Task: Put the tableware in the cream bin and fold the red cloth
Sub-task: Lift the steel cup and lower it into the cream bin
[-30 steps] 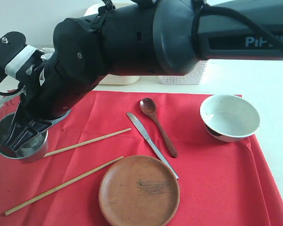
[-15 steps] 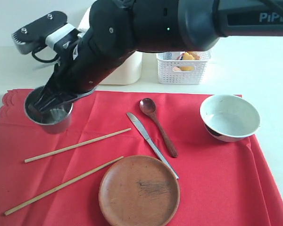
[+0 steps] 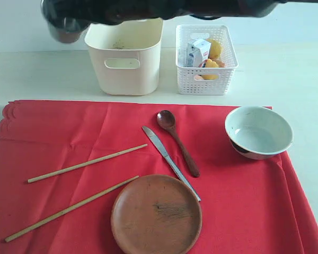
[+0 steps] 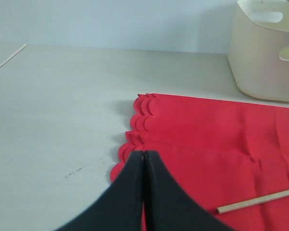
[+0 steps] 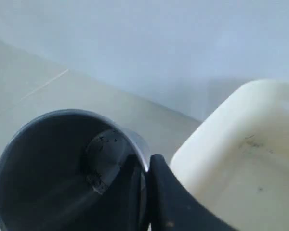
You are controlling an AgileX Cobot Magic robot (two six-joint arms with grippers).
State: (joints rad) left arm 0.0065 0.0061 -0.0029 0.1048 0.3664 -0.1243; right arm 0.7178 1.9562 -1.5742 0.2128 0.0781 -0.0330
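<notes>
One cup (image 5: 48,159): my right gripper (image 5: 144,173) clamps its wall, upper left by bin (image 3: 124,74).
Left gripper (image 4: 143,159): jaws together.

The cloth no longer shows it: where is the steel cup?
Exterior view, top left: the steel cup hangs in the right gripper, just left of the cream bin.

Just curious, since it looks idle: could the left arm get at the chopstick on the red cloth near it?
Probably yes. Only bare red cloth lies between its fingers and the end of the chopstick, but the fingers are shut and would have to open first.
</notes>
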